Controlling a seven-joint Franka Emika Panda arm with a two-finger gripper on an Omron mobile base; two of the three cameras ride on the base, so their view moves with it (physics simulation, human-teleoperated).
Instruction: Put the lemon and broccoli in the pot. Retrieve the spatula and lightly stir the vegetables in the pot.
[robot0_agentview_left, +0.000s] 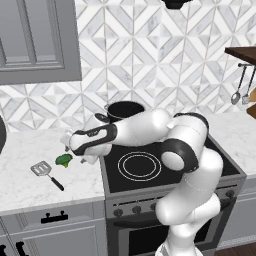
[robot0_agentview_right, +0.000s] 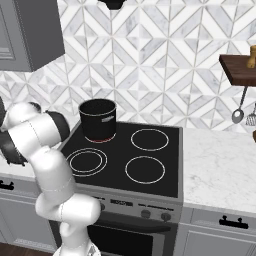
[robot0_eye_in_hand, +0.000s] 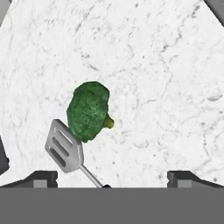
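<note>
A white robot arm reaches left from the stove over a marble counter; its gripper hangs above the counter with the jaws spread wide and nothing between them; the two dark fingertips stand far apart at the bottom of the hand view.

The broccoli lies on the counter below the hand, dark bumpy crown facing the camera and only a sliver of its pale stem showing; the spatula lies just beside it, its slotted blade appearing to touch or nearly touch the floret in the hand view, though in the left base view the two look slightly apart. The black pot stands on the rear left burner of the stove, well away from the floret; whether the lemon is already inside cannot be told.

The chief risk, as a judgement: a descent here could set one finger down on the spatula blade, knocking it aside or pinching it with the floret; the rounded crown may also roll or squirt out of a closing grip; an off-centre grip could drop it during the carry to the pot.
</note>
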